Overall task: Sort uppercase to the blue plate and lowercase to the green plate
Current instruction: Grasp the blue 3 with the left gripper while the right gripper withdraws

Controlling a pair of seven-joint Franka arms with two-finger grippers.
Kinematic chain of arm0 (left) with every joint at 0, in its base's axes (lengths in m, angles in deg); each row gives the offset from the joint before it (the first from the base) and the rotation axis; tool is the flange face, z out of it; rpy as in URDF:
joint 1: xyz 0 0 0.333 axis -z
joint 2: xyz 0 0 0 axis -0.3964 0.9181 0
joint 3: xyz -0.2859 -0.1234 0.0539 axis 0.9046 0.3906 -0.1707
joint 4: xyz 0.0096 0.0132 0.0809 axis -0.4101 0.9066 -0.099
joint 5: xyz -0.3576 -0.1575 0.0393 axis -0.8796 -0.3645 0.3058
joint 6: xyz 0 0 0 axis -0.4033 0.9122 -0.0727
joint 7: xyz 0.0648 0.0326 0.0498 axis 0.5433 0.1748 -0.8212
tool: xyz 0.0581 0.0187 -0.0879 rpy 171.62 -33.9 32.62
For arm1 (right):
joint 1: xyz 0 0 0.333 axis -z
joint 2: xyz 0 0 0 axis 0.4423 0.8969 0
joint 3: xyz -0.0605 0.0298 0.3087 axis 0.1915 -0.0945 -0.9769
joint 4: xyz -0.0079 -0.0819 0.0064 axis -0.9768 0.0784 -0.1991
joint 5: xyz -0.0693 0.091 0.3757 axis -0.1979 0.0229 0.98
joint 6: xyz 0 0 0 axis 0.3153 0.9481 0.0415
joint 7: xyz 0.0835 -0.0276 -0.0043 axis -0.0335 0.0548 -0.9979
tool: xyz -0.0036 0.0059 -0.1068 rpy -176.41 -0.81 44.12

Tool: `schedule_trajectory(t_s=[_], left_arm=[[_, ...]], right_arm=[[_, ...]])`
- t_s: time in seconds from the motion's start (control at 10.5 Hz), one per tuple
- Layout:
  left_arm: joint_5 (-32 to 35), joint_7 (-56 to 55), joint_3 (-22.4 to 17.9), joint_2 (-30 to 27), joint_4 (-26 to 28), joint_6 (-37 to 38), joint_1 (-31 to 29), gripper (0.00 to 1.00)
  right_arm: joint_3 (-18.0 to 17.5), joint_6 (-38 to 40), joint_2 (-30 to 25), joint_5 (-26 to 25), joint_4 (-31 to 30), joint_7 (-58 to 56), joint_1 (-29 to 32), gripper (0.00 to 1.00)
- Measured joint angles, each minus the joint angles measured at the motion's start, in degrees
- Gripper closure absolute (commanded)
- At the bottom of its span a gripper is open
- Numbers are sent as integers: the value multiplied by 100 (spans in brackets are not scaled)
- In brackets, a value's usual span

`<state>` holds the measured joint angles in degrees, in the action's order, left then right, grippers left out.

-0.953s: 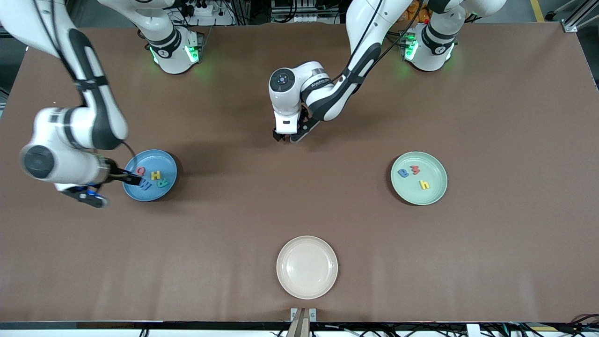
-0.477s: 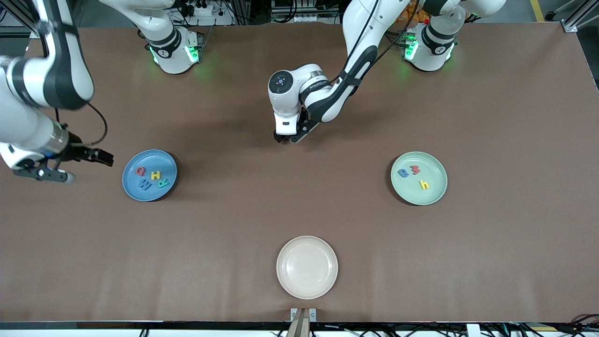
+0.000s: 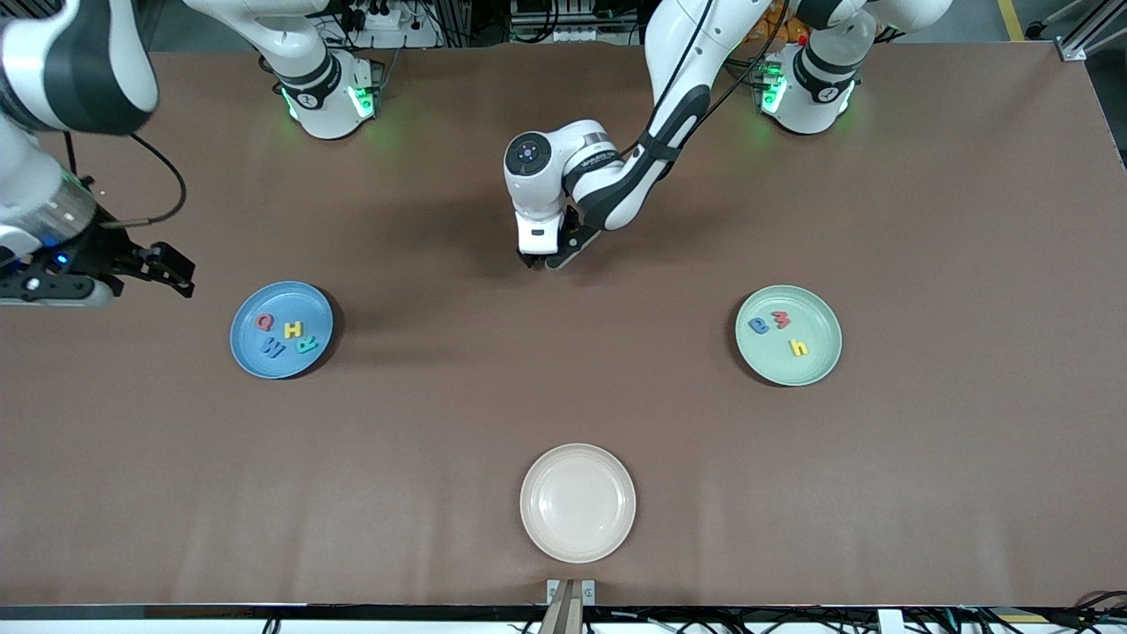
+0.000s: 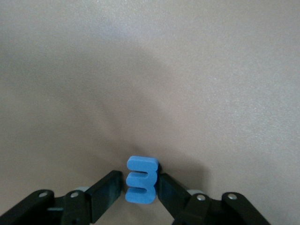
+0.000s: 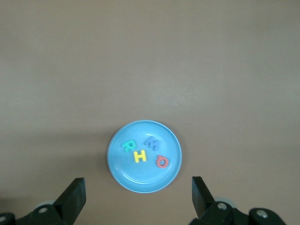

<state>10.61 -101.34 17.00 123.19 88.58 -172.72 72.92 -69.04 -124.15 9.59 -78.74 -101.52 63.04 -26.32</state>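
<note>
Though hidden in front, left hand [image 4: 141,197] is closing around blue E-shaped letter [image 4: 141,180].

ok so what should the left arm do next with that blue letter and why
Probably carry it toward the green plate and release it there. The left gripper is closing around the blue E-shaped letter over bare table, away from every plate. The green plate holds only three lowercase letters, while the blue plate already has four capitals. The right gripper hangs open and holds nothing.

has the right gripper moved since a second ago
Yes. The right gripper has pulled off the blue plate toward the right arm's end of the table, and is now open beside it.
</note>
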Motion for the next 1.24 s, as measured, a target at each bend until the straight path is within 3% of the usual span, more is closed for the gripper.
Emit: schedule_trajectory(t_s=[0.29,0.57,1.24], left_arm=[[1,0,-2,-2,-2,4,-1,74],[3,13,-11,-1,-9,0,-3,76],[10,107,-76,-95,-74,69,-171,76]], right_arm=[[12,609,-3,305,901,-567,-65,0],[88,961,0,490,1410,-729,-7,0],[274,1959,2,532,1567,-442,58,0]])
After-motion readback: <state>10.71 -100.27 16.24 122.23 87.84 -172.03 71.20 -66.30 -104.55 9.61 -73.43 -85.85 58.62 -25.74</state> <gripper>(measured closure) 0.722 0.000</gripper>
